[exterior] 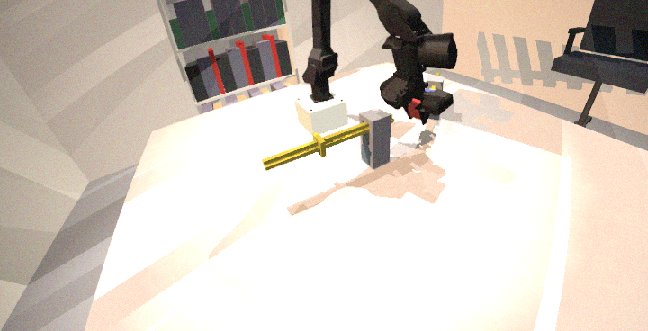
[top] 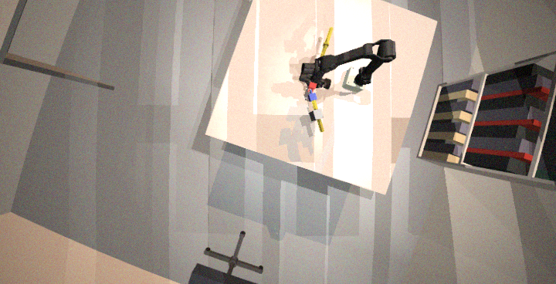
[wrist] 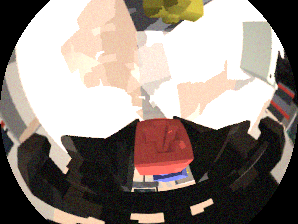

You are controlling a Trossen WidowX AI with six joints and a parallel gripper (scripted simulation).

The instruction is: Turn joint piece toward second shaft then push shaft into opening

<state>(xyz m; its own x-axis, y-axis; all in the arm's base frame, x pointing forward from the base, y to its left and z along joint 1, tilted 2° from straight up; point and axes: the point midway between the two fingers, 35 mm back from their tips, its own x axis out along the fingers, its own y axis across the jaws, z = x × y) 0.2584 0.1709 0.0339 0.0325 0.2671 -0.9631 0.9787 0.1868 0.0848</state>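
Observation:
The red joint piece (top: 312, 86) (exterior: 414, 108) (wrist: 163, 150) is between the fingers of my gripper, which is shut on it. A dark recess in it faces the upper part of the wrist view; its exact alignment is hard to tell. Beside it is the blue hinge part (top: 312, 96) (wrist: 170, 177) on the end of the first yellow shaft (top: 320, 125), held by a grey block (top: 318, 114). The second yellow shaft (top: 330, 35) (exterior: 290, 155), with a collar (exterior: 319, 145), passes through a tall grey block (exterior: 380, 141). Its yellow end (wrist: 173, 9) is apart from the red piece.
The arm's white base box (top: 350, 82) (exterior: 312, 119) stands beside the shafts. The arm reaches over from it. Beyond the table (top: 241, 126) are a bookshelf (top: 483, 105) (exterior: 181, 49) and a dark chair (exterior: 603, 63). Shadows lie across the tabletop.

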